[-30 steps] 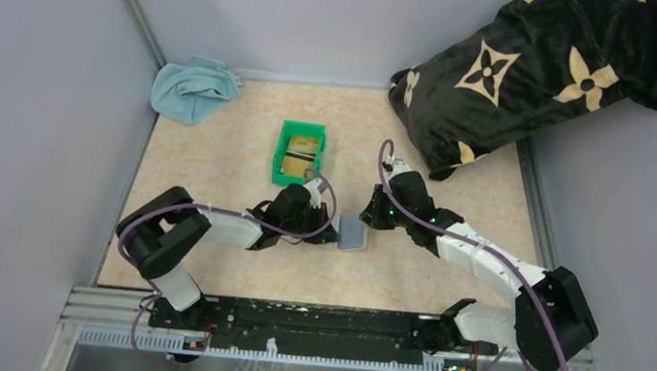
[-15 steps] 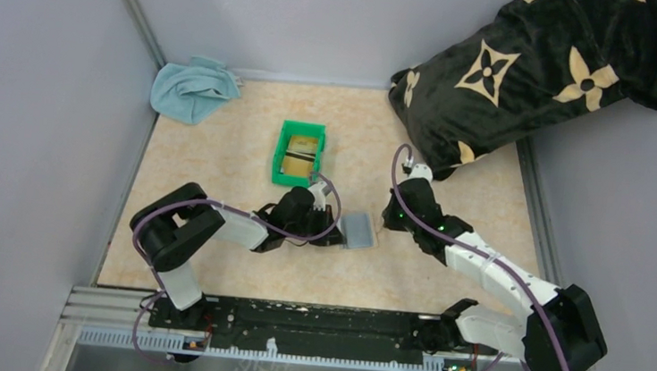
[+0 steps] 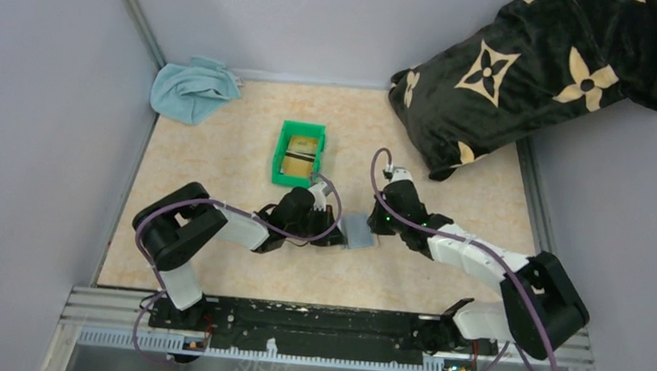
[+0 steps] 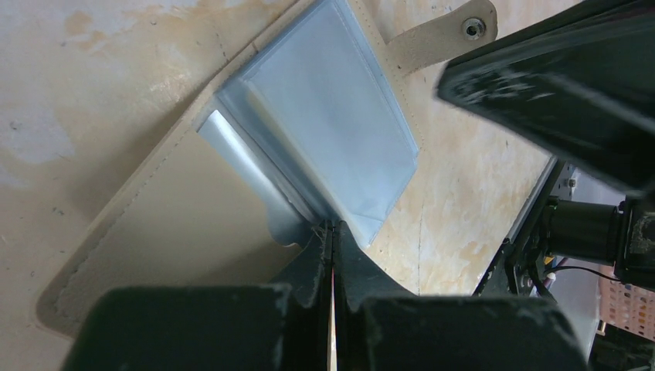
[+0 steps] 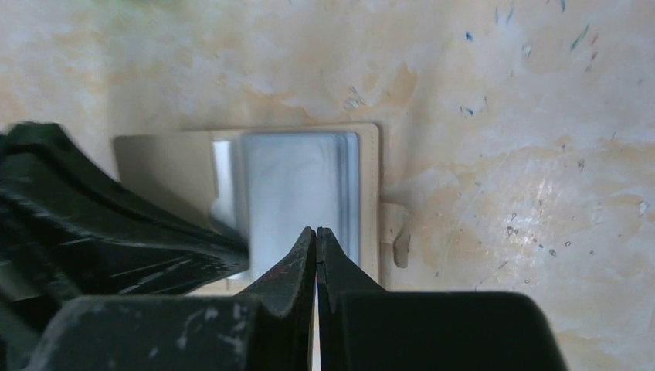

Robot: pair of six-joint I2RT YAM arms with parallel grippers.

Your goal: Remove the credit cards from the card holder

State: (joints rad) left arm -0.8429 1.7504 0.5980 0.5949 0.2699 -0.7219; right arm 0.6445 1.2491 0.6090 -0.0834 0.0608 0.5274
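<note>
The card holder (image 3: 359, 231) lies open on the table between my two grippers, its tan inner face (image 4: 178, 224) and blue-grey clear sleeves (image 4: 324, 131) up. My left gripper (image 4: 333, 226) is shut on the near edge of a sleeve; it also shows in the top view (image 3: 337, 231). My right gripper (image 5: 316, 230) is shut, its tips over the sleeves (image 5: 297, 182) from the other side, and it also shows in the top view (image 3: 376, 226). Gold-tan and black credit cards (image 3: 302, 153) lie in the green bin. No card shows in the sleeves.
The green bin (image 3: 281, 154) stands just behind the left gripper. A light blue cloth (image 3: 192, 87) lies at the back left. A black pillow with tan flowers (image 3: 541, 70) fills the back right. The holder's snap tab (image 4: 448, 35) sticks out toward the right arm.
My right gripper pulled back from the card holder, then came back to its right edge. The holder turned a little in the left gripper's hold.
</note>
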